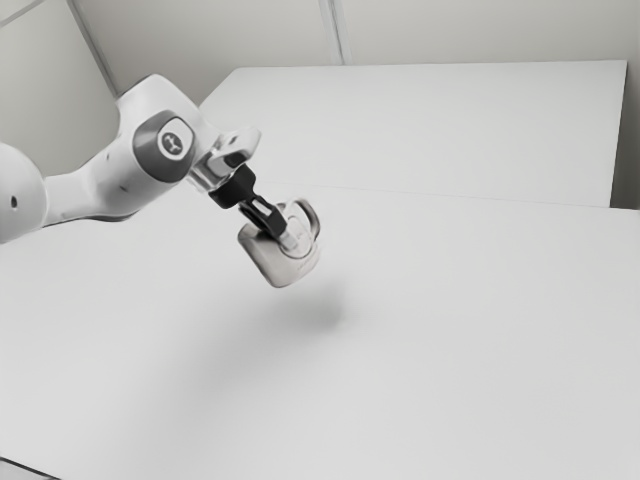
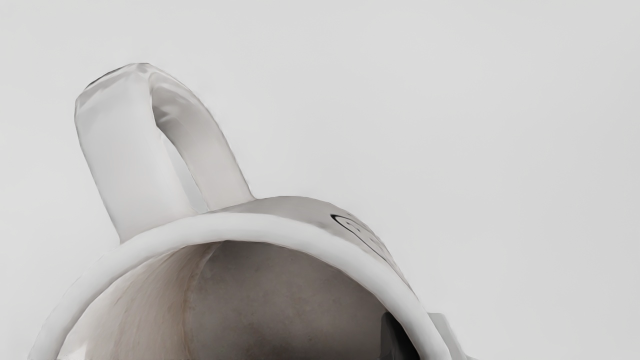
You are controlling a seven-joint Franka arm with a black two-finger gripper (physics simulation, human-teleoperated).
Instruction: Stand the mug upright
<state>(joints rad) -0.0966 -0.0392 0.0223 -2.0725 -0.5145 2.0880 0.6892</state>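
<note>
Your gripper (image 1: 284, 234) pinches the wall of the white mug (image 1: 276, 264), with one fingertip (image 2: 398, 340) inside the rim (image 2: 260, 227). The mug is tilted in the air above the white table (image 1: 450, 350), a little to the exterior view's left, its handle (image 1: 314, 217) on the far right side. Probably you should turn the wrist slowly until the base faces down, then lower gently, and release only when the base rests flat.
</note>
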